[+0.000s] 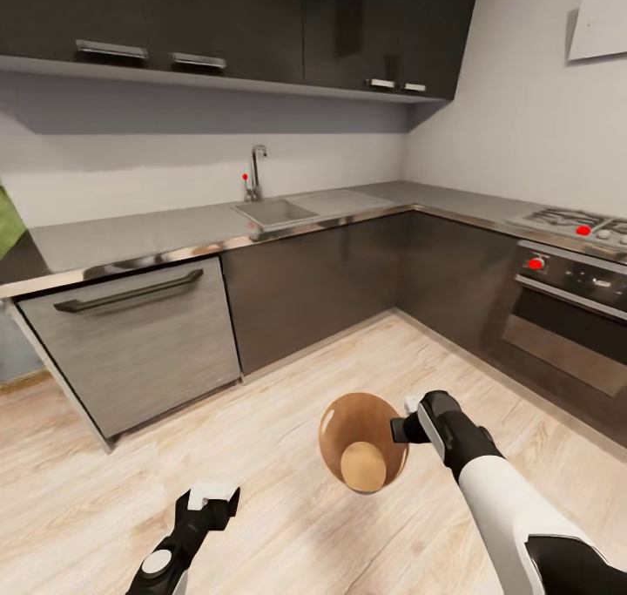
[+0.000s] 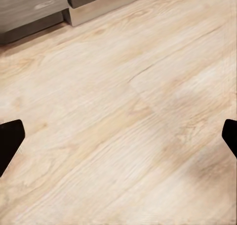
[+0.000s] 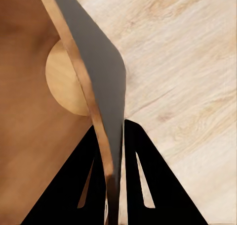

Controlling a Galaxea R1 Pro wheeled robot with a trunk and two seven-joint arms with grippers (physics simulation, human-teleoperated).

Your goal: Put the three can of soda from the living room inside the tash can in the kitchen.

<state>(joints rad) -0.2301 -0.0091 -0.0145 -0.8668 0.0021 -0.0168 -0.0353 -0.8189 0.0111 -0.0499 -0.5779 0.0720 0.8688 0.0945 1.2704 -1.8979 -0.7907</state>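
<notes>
Tash can [image 1: 361, 442] rim pinched in right gripper [image 1: 402, 424].

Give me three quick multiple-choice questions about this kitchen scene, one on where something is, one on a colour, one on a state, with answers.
1. Where is the sink?
A. In the counter along the back wall
B. Beside the stove knobs
C. On the floor

2. What colour is the inside of the trash can?
A. Blue
B. Coppery brown
C. Green

3. What is the right claw doing?
A. Hanging open over the counter
B. Pinching the trash can's rim
C. Holding a soda can

Answers:
1 A: in the head view the basin and faucet sit in the grey counter below the upper cabinets.
2 B: the head view looks down into a brown interior with a paler round bottom.
3 B: in the right wrist view the two dark fingers close on the can's thin wall, one on each side.
</notes>
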